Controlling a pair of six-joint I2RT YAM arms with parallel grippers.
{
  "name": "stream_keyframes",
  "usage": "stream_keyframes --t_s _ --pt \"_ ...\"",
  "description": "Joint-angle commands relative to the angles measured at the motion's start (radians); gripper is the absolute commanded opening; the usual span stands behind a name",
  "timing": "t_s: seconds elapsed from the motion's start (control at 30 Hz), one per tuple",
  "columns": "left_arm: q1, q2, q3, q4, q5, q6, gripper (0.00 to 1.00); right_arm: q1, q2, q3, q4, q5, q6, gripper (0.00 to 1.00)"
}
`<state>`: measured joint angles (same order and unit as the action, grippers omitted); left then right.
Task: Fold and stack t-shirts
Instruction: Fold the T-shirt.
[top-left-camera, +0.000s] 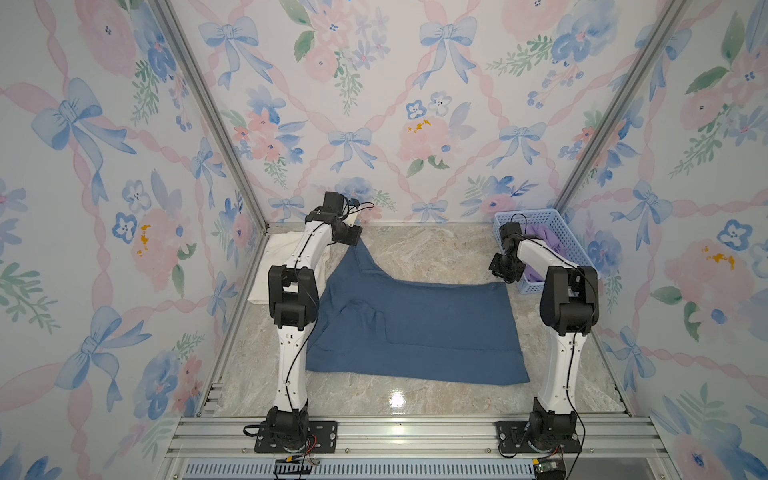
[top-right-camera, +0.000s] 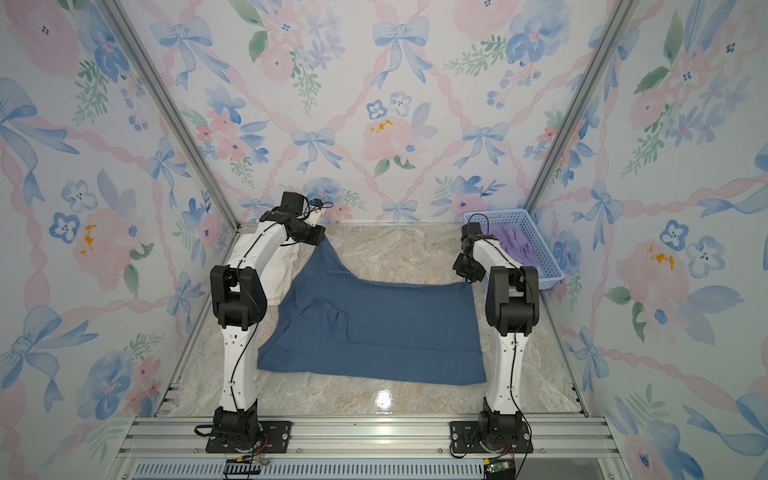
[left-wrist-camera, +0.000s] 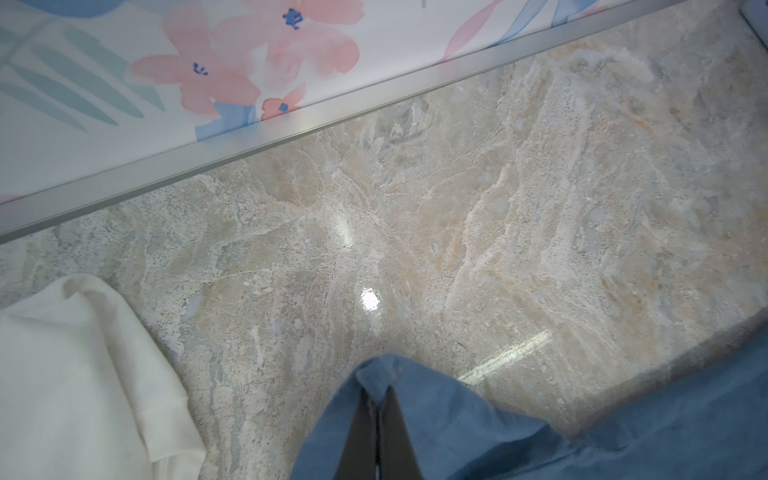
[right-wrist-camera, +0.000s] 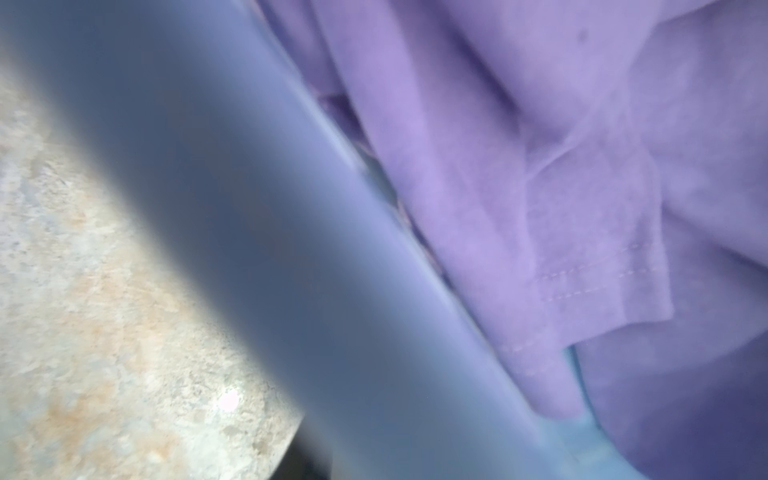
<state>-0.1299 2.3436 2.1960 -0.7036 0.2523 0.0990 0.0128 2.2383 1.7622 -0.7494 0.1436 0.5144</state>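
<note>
Left claw (left-wrist-camera: 377, 403) pinches the blue shirt (top-left-camera: 415, 328) by its far-left corner, mid-fold; right claw (top-left-camera: 507, 276), partly open, should grab the far-right corner.

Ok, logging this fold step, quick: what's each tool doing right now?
Left tool: closed on the slate-blue t-shirt.
Right tool: beside the blue basket, partly open.

Floral wallpaper (top-left-camera: 374, 104) with blue bows and pink ribbons is covering all three walls, with aluminium posts (top-left-camera: 211, 112) running up the corners. The marble-patterned tabletop (top-left-camera: 436, 253) is reflecting a bright glare spot (top-left-camera: 397, 400) near the slotted aluminium rail (top-left-camera: 415, 434). A blue plastic basket (top-left-camera: 525, 213) is sitting in the far corner, seemingly touching the wall.
</note>
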Motion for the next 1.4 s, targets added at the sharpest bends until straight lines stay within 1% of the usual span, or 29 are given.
stream_keyframes --t_s 0.0,0.03,0.07,0.13,0.27,0.53,0.6,0.7,0.87,0.97,1.0,1.07,1.17,1.37 --pt "0.004 -0.061 -0.016 -0.001 0.019 -0.018 0.00 -0.015 0.082 -0.031 -0.131 -0.032 -0.009 0.35" --pt "0.004 -0.064 -0.018 -0.001 0.019 -0.016 0.00 -0.009 0.070 -0.042 -0.130 -0.024 -0.009 0.39" --pt "0.004 -0.065 -0.020 -0.001 0.018 -0.015 0.00 -0.003 0.052 -0.059 -0.128 -0.010 -0.008 0.41" --pt "0.004 -0.066 -0.025 -0.001 0.018 -0.013 0.00 0.011 0.006 -0.097 -0.110 0.018 0.000 0.43" --pt "0.006 -0.056 -0.025 -0.001 0.022 -0.017 0.00 0.032 -0.049 -0.135 -0.096 0.031 0.014 0.44" --pt "0.007 -0.057 -0.009 0.000 0.025 -0.016 0.00 0.042 -0.024 -0.133 -0.126 0.022 0.014 0.44" --pt "0.009 -0.056 -0.010 0.000 0.025 -0.015 0.00 0.045 -0.025 -0.144 -0.126 0.022 0.016 0.41" --pt "0.015 -0.053 -0.012 0.000 0.027 -0.013 0.00 0.049 -0.038 -0.163 -0.123 0.017 0.022 0.39" --pt "0.028 -0.040 -0.005 0.006 0.037 -0.017 0.00 0.062 -0.049 -0.181 -0.120 0.014 0.028 0.32" --pt "0.030 -0.032 -0.001 0.006 0.042 -0.021 0.00 0.070 -0.049 -0.189 -0.116 0.014 0.031 0.19" --pt "0.033 -0.032 -0.002 0.007 0.042 -0.021 0.00 0.073 -0.052 -0.194 -0.113 0.014 0.032 0.11" --pt "0.035 -0.030 -0.002 0.008 0.045 -0.023 0.00 0.075 -0.060 -0.204 -0.105 0.014 0.034 0.00" --pt "0.038 -0.034 -0.009 0.010 0.048 -0.022 0.00 0.077 -0.082 -0.227 -0.094 0.020 0.037 0.00" --pt "0.041 -0.074 -0.045 0.010 0.067 -0.020 0.00 0.097 -0.210 -0.304 -0.068 0.067 0.042 0.00"
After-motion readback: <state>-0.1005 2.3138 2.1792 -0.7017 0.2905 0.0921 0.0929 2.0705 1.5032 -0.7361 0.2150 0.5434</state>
